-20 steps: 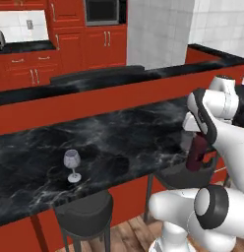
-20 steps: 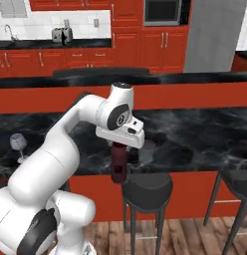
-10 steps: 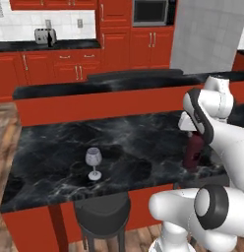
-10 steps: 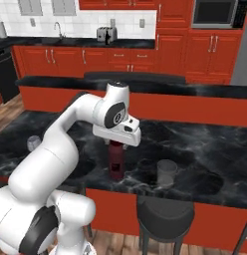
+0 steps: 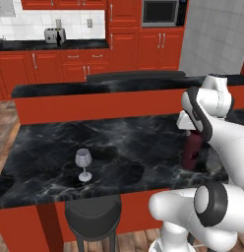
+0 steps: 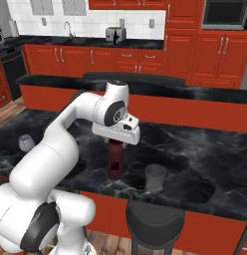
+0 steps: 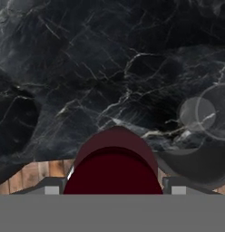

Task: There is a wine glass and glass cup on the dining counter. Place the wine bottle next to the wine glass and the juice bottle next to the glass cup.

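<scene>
- The gripper [image 6: 115, 143] is seen in the right base view pointing straight down above the dining counter [image 6: 205, 149], near the counter's front edge.
- The juice bottle [image 6: 115, 160] is pinched at its neck between the two fingers; the maroon body hangs upright below the hand.
- Whether the bottle base touches the marble top cannot be told from either base view.
- In the left base view, the juice bottle [image 5: 192, 151] is partly covered by the white arm, at about 3 o'clock of the dining counter [image 5: 129, 142].
- In the hand view, the rounded maroon shoulder of the juice bottle [image 7: 115, 165] is seen between the two finger tips at 6 o'clock, with the black veined dining counter [image 7: 87, 68] beyond it.
- The glass cup [image 6: 155, 177] is standing upright on the counter, just beside the bottle at about 4 o'clock of it in the right base view, not touching it.
- In the hand view, the glass cup [image 7: 205, 113] is seen from above at about 3 o'clock.
- The wine glass [image 5: 83, 164] is standing upright on its foot, well apart from the bottle, at about 9 o'clock of it in the left base view.
- In the right base view, the wine glass [image 6: 26, 143] is seen at the left counter end, its lower part hidden behind the arm.
- A black round stool [image 6: 154, 219] is seen below the counter's front edge.
</scene>
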Available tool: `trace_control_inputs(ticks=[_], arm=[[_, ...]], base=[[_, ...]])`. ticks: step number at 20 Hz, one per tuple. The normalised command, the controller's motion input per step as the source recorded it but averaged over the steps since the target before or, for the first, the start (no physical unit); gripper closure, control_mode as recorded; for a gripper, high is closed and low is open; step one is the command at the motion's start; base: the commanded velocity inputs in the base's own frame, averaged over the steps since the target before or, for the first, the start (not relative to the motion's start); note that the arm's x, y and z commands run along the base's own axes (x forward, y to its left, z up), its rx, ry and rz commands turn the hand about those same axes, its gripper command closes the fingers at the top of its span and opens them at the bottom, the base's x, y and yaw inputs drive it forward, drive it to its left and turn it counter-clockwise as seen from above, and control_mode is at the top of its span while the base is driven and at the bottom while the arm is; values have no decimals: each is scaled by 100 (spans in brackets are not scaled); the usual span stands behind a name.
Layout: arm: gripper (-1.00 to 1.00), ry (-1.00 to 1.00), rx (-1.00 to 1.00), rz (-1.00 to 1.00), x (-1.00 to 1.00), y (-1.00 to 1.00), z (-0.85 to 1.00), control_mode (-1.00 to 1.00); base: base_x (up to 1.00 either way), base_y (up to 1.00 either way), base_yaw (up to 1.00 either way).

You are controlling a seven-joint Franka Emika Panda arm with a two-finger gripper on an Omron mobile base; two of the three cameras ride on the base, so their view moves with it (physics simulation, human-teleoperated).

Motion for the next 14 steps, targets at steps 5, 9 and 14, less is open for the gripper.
trace_control_inputs(ticks=[5,9,14], arm=[[100,0,0,0,0,0,0,100],[100,0,0,0,0,0,0,100],[100,0,0,0,0,0,0,100]], base=[[6,-14,1],[0,0,0],[0,0,0]])
